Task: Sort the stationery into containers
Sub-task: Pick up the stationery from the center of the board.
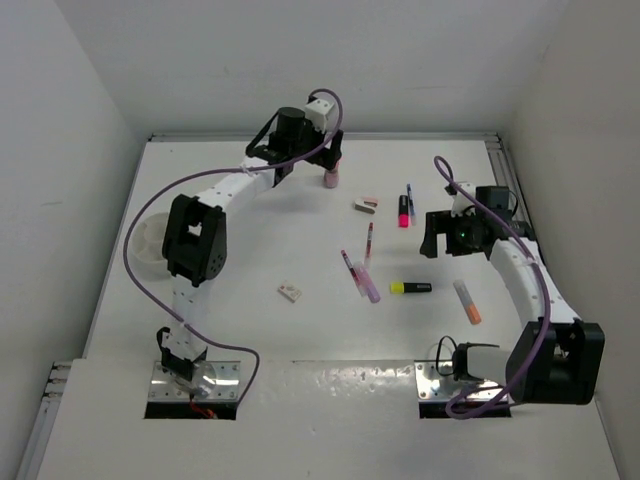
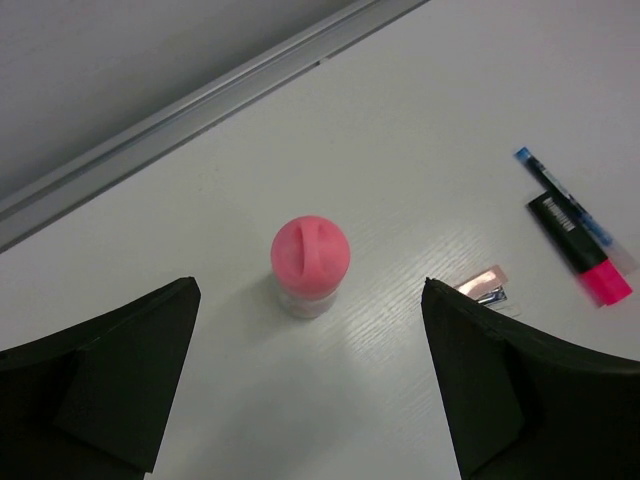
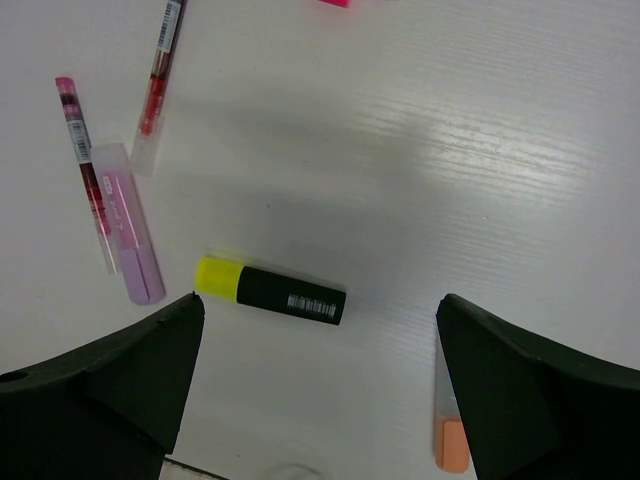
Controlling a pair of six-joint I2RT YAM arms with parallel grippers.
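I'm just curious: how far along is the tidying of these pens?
Barely started: nothing shows in the visible part of the round dish. In hand: the open left gripper hovers over an upright pink-capped item; the right gripper is open near the yellow highlighter. Left: everything, including the orange highlighter and an eraser, loose on the table.

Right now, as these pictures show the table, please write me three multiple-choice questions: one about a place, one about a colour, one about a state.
1. Where is the dish?
A. at the left edge of the table
B. between the arm bases
C. beside the orange highlighter

2. What colour is the cap of the highlighter framed by the right pincer?
A. green
B. yellow
C. blue

3. How is the left pincer?
A. shut on a pen
B. shut on an eraser
C. open

Answers: A, it lies far left in the top view; B, yellow cap on black body; C, fingers wide apart over an upright pink-capped tube.
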